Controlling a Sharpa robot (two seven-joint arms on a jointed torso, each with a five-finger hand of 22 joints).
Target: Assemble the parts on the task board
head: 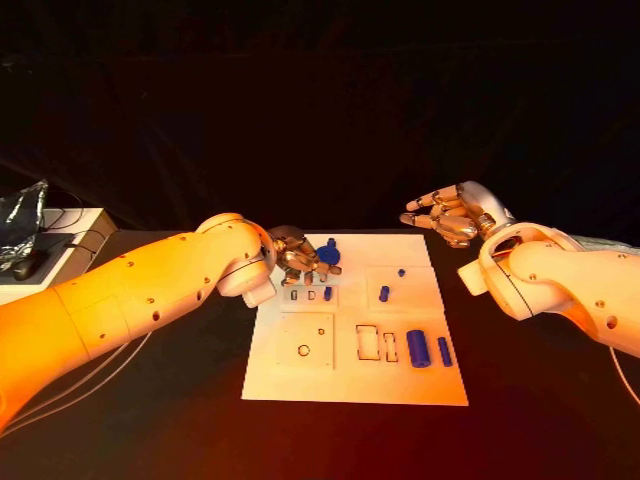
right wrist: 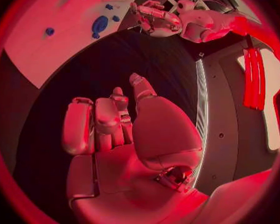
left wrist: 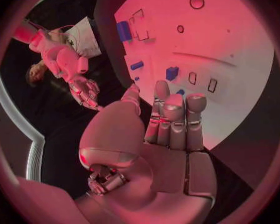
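Task board [head: 352,375] sits mid worktop [head: 551,420]. Left hand [head: 297,262] hovers over its far left corner, right hand [head: 447,216] just off the far right corner.

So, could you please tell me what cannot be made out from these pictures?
- Head view: the silver left hand covers the white task board's far left corner; any contact with the round blue part is unclear.
- Head view: the silver right hand is seen from its thumb side; its palm is hidden.
- Left wrist view: small blue parts beyond the fingers are partly hidden.
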